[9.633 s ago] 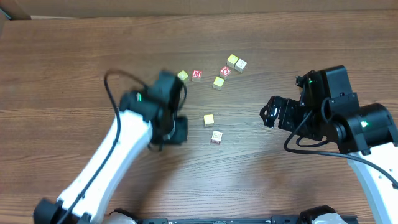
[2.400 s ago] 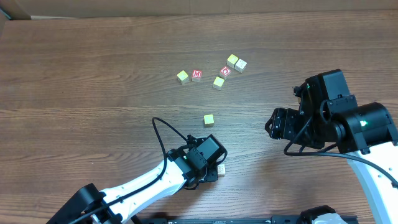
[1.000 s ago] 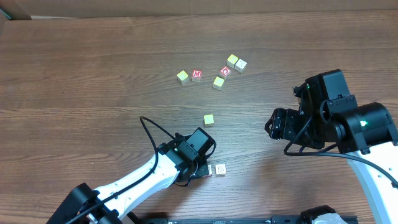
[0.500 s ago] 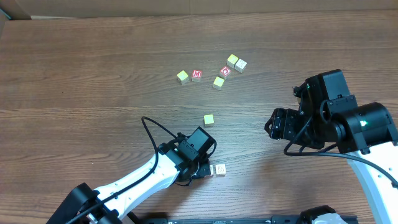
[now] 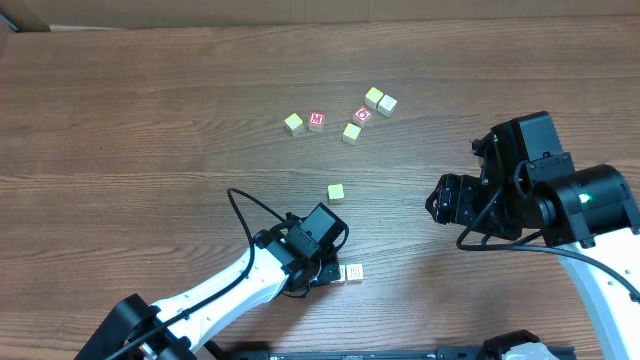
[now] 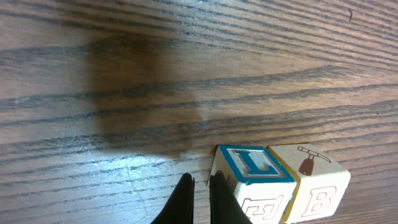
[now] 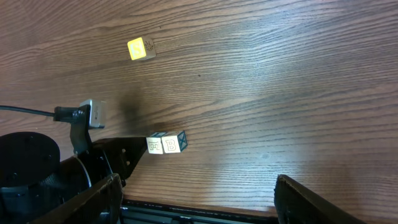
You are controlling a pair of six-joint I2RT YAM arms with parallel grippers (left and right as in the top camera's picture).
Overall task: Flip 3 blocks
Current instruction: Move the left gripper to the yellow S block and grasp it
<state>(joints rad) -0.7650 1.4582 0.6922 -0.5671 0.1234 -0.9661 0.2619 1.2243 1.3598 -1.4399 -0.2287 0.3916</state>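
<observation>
L block (image 6: 255, 165): sitting flat on the table (image 5: 150, 120), toward its near edge, and showing a blue-framed L on its far side; one side is touching the B block.
B block (image 6: 314, 177): sitting flush against the L block, on the side away from my left fingers. It is showing a brown hammer picture on its far side and a B on top.
Yellow block (image 5: 336, 192): lying alone with its yellow face up, farther back on the table than the pair and well apart from both of my grippers.
Left gripper (image 6: 200, 186): I am holding these jaws closed on nothing, tips down at the tabletop just beside the L block. I cannot tell whether the nearer finger is touching that block.
Right gripper (image 7: 198, 183): I am holding these jaws spread wide and empty, hovering above the table well to the right of the pair. All three blocks are showing below them in my right wrist view.
Back cluster: six more cubes are lying close together toward the far side, among them the red M cube (image 5: 316, 121) and the red O cube (image 5: 362, 115); the other four are pale or yellowish.
Cable (image 5: 250, 205): looping up off my left arm, just behind the wrist.
</observation>
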